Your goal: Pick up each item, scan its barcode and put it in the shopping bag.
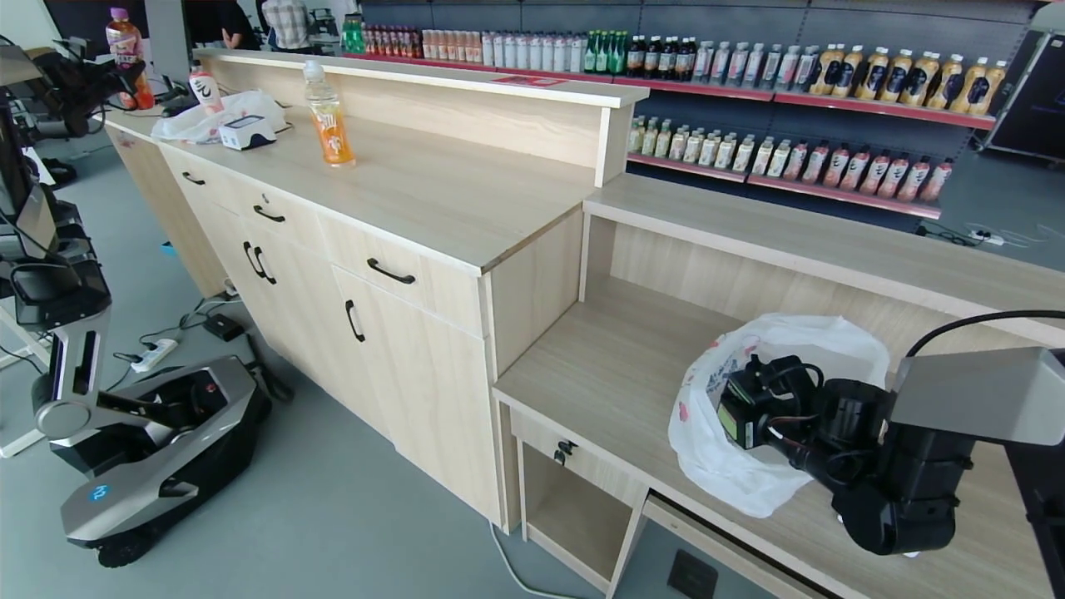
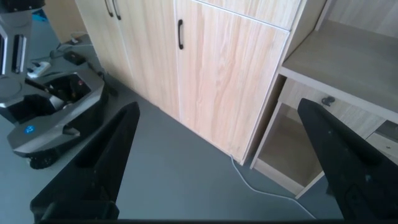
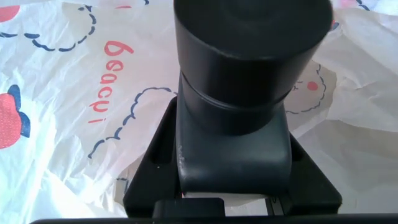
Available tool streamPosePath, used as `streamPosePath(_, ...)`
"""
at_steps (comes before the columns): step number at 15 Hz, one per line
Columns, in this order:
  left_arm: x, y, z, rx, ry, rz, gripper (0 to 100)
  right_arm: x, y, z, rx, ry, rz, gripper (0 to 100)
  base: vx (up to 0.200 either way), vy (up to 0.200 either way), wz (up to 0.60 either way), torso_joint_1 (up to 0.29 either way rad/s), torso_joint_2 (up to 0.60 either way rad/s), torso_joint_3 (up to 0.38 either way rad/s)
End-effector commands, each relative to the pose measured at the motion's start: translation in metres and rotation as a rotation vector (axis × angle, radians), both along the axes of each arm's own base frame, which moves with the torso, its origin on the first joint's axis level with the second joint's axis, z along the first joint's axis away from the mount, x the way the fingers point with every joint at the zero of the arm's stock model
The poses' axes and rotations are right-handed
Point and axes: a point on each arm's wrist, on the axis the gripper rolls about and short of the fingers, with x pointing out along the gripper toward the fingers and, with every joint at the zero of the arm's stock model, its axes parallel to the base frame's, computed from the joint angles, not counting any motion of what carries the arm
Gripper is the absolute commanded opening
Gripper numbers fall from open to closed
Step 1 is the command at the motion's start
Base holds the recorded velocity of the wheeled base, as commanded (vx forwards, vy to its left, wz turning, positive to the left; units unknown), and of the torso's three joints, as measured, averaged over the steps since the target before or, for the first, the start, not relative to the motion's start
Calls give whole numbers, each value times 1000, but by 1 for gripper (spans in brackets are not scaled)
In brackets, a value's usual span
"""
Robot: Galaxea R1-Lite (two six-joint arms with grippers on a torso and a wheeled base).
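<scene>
Orange bottle [image 1: 328, 116] upright; left fingers [image 2: 93, 168] apart; right arm [image 1: 882, 466] holding a dark item

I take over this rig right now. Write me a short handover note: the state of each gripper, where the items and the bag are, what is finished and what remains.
Left gripper: open, empty, held high, facing the cabinet doors.
Right gripper: at the mouth of the shopping bag on the lower desk. It holds a dark item.
Items: an orange drink bottle stands upright on the upper counter; a smaller bottle stands farther along it.
Done: unclear, the bag's inside is hidden.
Left: at least these two bottles to pick up, scan and bag.
</scene>
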Motion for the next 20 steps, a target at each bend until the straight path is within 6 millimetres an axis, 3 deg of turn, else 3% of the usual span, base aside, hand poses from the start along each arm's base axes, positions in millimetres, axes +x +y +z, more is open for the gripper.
streamPosePath(1, 0, 0, 0, 0, -1, 1, 100, 2, 0, -9, -1, 14, 2, 0, 0, 0, 0, 0, 0, 0)
streamPosePath(20, 0, 0, 0, 0, -1, 1, 100, 6, 1, -34, -21, 57, 6, 0, 0, 0, 0, 0, 0, 0)
